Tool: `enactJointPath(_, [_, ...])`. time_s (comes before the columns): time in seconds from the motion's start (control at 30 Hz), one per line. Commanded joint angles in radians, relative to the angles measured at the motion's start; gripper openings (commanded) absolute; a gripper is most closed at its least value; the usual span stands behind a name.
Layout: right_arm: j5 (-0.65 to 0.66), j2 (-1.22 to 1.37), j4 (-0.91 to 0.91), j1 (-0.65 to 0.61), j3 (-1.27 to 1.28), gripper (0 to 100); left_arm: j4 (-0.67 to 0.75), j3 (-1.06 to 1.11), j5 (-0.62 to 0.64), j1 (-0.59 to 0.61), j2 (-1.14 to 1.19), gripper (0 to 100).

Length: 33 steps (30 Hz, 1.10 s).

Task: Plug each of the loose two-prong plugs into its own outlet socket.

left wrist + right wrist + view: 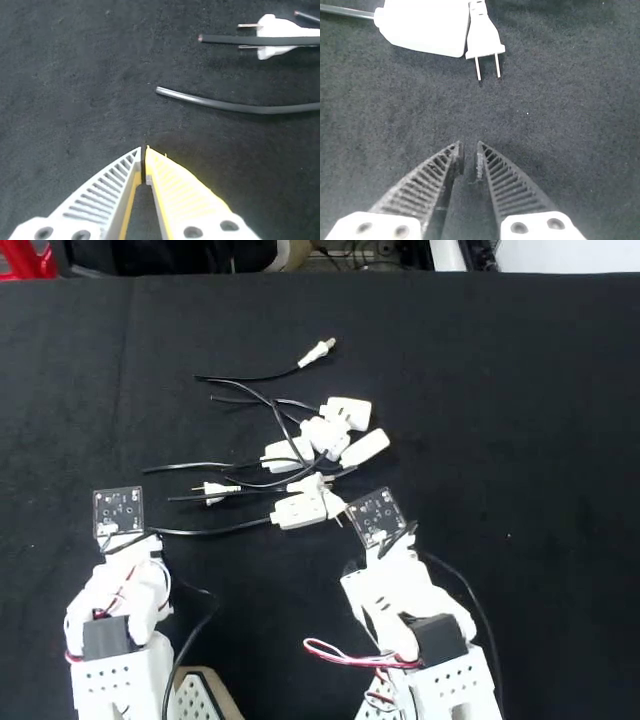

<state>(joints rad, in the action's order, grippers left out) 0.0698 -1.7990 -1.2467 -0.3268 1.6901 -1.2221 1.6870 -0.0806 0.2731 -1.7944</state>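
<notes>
Black table (520, 390), white plugs and sockets tangled around the near socket (298, 511), which sits just ahead of the right arm. Left wrist view: left pincer (145, 150) pressed closed and empty, and a loose plug (272, 36) on the left-arm side of the near socket lies crosswise to it. Right wrist view: right pincer (468, 156) barely parted and empty. A second plug (484, 37) lies against the near socket, unseated, prongs aimed back at the pincer. Right arm's nearer, I'd say.

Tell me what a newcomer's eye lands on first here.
The knot of white plugs and sockets on black cables at mid-table, against the dark cloth. Next, the two-prong plug lying just ahead of the right gripper, prongs toward it.
</notes>
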Motion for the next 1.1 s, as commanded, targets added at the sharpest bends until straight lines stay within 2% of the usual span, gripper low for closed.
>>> enactJointPath(0.0, [-0.002, -0.058, -0.002, -0.009, -0.004, 5.7, -0.005, 0.013, 0.003, -0.045, 0.008, 3])
enactJointPath(0.53, [-0.002, -0.058, -0.002, -0.009, -0.004, 5.7, -0.002, 0.013, 0.006, -0.450, 0.002, 3])
enactJointPath(0.67, [-0.002, -0.058, -0.002, -0.009, -0.004, 5.7, 0.023, 0.010, 0.009, -0.458, 0.000, 3])
enactJointPath(0.83, [-0.002, -0.058, -0.002, -0.009, -0.004, 5.7, 0.160, 0.008, -0.005, -0.460, 0.000, 3])
enactJointPath(0.9, [-0.002, -0.058, -0.002, -0.009, -0.004, 5.7, 0.218, -0.012, -0.069, -0.461, 0.002, 3])
enactJointPath(1.0, [-0.002, -0.058, -0.002, -0.009, -0.004, 5.7, 0.227, -0.073, -0.164, -0.461, 0.009, 3])
enactJointPath(1.07, [-0.002, -0.058, -0.002, -0.009, -0.004, 5.7, 0.203, -0.124, -0.160, -0.464, 0.009, 3])
